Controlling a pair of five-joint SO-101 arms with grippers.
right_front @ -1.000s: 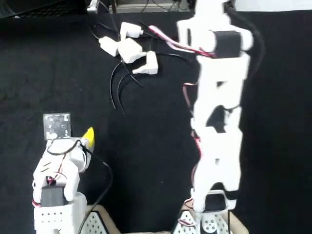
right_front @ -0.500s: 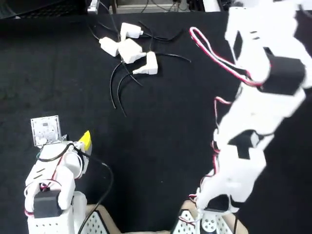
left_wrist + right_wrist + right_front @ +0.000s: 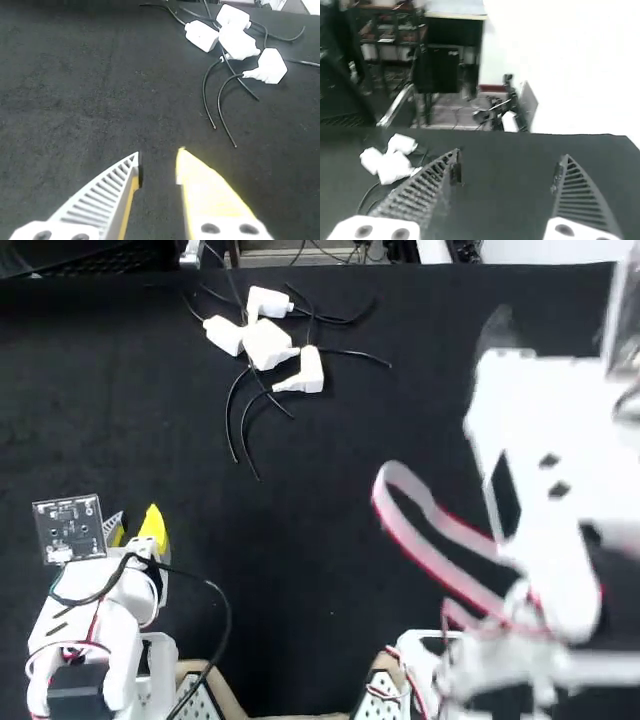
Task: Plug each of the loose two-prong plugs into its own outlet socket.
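Seen from the high view, the plugs [image 3: 265, 340] lie in a loose white clump at 12 o'clock on the table [image 3: 120, 390]. It is four white pieces touching or just beside each other, with black cords [image 3: 240, 420] curling off toward 6 o'clock. Can't tell which pieces are plugs and which are sockets. The left arm [image 3: 90, 620] sits at 7 o'clock, with the left gripper [image 3: 133, 528] pointing toward 12. It has one yellow finger [image 3: 153, 525] and one pale finger, with a narrow gap and nothing in it. The plugs are well apart from it, at about 1 o'clock from the tips. The right arm [image 3: 540, 530] stands at 3 to 5 o'clock, raised close to the camera, with a red-and-white wire loop [image 3: 430, 530] hanging off it.

Left wrist view: the left gripper [image 3: 158, 154] is well above the bare black table [image 3: 75, 75]. The yellow finger [image 3: 200, 190] and ribbed white finger [image 3: 117, 182] are close together with a slim gap, holding nothing. The plugs [image 3: 235, 37] lie well ahead, toward the yellow finger's side and far from the tips. The cords [image 3: 220, 110] come nearer but don't touch.

Right wrist view: the right gripper [image 3: 510, 155] is high above the table [image 3: 505, 210]. Its two dark ribbed fingers [image 3: 432, 185] are spread wide with nothing between them. The plugs [image 3: 387, 160] are far beyond, just past the outer edge of one finger and not in the gap. A white wall [image 3: 560, 60] stands behind the table.
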